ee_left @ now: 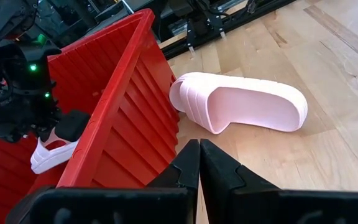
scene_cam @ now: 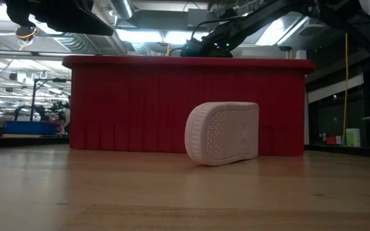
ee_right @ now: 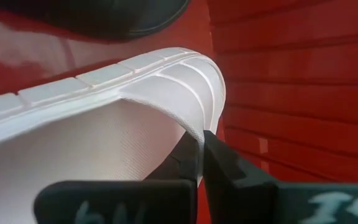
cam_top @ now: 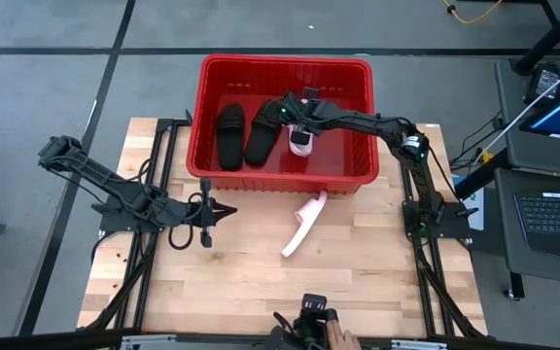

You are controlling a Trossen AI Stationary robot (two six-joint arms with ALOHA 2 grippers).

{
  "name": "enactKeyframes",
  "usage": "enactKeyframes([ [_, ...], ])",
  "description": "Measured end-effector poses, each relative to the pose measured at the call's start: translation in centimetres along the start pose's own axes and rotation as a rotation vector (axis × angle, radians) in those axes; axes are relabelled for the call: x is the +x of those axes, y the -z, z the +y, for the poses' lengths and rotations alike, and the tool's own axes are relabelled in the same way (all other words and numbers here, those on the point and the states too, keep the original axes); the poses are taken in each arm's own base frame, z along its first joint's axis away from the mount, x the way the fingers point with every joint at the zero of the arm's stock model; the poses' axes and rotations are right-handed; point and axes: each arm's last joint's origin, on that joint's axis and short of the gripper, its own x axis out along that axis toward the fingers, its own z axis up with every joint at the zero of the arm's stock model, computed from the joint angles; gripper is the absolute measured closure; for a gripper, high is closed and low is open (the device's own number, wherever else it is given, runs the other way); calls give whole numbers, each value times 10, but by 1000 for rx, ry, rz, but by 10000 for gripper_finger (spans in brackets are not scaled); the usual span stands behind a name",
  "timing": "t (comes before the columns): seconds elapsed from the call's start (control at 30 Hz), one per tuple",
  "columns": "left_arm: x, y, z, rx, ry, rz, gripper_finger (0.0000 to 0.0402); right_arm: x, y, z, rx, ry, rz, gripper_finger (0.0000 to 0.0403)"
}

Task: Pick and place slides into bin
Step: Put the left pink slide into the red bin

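Four foot-sized slide sandals seen, two matte black, two pale pink, each with one wide ribbed strap. Lay side by side on the floor of the large rectangular bright red plastic bin, walls slotted and ribbed: both black slides, long axes running from the bin's far wall toward its near wall. Sat just beside them in the bin, held up at the strap: one pale pink slide, its footbed finely textured. Reached over the bin's rim, fingers pinched on that strap's edge: right gripper. Rested outside the bin on the pale wooden slatted tabletop, tipped on its edge with the dotted sole facing away from the bin and one end touching the bin's near wall: second pale pink slide, long axis slanting away from that wall. Hovered over the tabletop close by the bin's near-left corner, fingers pressed together, holding nothing: left gripper.
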Motion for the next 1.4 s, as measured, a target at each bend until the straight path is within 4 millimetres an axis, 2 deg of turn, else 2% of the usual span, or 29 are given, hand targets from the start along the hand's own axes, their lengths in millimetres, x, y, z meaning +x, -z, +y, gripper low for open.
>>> enactKeyframes([
  [1.4,0,0,0,0,0,0,400,-1,2,3,-43,-58,-2,393],
])
